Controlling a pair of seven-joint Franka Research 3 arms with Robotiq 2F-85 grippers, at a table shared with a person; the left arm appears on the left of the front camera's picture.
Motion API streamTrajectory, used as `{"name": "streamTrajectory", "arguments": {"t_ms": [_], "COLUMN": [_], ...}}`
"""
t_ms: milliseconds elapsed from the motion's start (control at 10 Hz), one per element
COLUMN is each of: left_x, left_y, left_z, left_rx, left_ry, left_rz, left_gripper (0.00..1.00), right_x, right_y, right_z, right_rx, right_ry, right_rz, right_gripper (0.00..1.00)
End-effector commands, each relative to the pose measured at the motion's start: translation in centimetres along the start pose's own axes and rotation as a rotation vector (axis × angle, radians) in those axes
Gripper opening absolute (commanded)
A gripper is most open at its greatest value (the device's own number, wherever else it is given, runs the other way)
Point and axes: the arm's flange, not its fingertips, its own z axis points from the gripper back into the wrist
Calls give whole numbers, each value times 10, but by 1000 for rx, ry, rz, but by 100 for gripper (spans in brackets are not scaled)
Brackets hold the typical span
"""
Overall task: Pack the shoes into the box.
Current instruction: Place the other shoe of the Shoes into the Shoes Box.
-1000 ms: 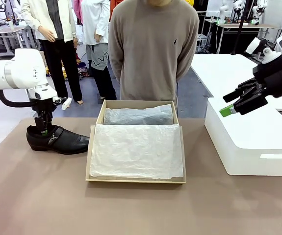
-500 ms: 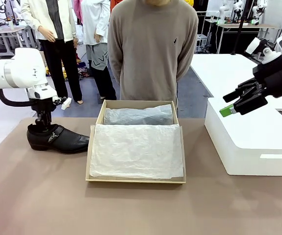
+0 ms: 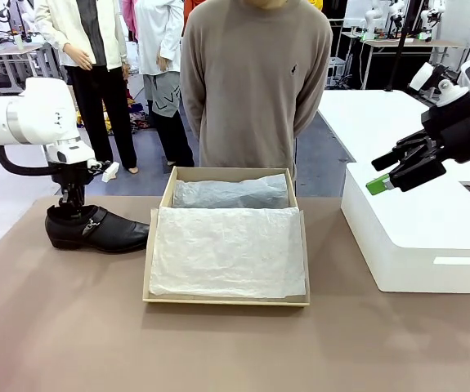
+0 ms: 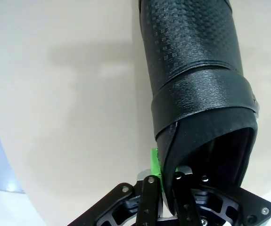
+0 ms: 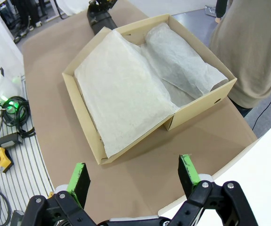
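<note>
Left of the box [image 3: 156, 245], in the front view, one black shoe [image 3: 96, 230] is sitting sole down, its toe just beside the box's left wall. The left gripper [image 3: 73, 211] is coming straight down into the heel end, jaws pressed together on the heel collar. The box is lying open on the table [image 3: 218, 351], and white tissue paper [image 3: 226, 249] is covering its near half. At the far side of the box a long bundle is lying under the paper; possibly the second shoe, but the wrapping is hiding it. Beyond the box a person [image 3: 255, 82] is standing, arms behind the back. Right of the box, above a white block [image 3: 418, 237], the right gripper [image 3: 379, 181] is hanging with its jaws spread, holding nothing.

Left wrist view: the left gripper [image 4: 166, 179] is pinching the shoe's [image 4: 192, 70] rear collar edge, one green pad [image 4: 155, 162] showing on the outside and the other finger sitting inside the opening. Table [image 4: 69, 94] is showing beside the shoe.

Right wrist view: the right gripper [image 5: 134, 174] is looking down on the box [image 5: 81, 113], its fingers [image 5: 80, 176] standing wide apart and well clear of the cardboard. Tissue paper [image 5: 121, 84] is lining the box. Beyond the box's far corner the shoe [image 5: 100, 19] is showing, and the person [image 5: 253, 47] is standing at the box's right.
</note>
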Motion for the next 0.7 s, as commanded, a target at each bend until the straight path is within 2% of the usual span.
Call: {"name": "streamTrajectory", "arguments": {"t_ms": [0, 200, 300, 600], "left_x": [-5, -9, -13, -22], "left_y": [-4, -4, -2, 1], "left_z": [6, 16, 29, 82], "left_rx": [37, 37, 41, 63], "left_ry": [34, 34, 3, -18], "left_rz": [-10, 20, 51, 213], "left_gripper": [0, 0, 0, 0], "right_x": [0, 0, 0, 0], "right_y": [-3, -3, -3, -3], "right_z": [-3, -3, -3, -3], "right_rx": [12, 12, 12, 12], "right_ry": [-33, -33, -33, -33], "right_rz": [21, 21, 21, 21], "right_gripper": [100, 100, 100, 100]}}
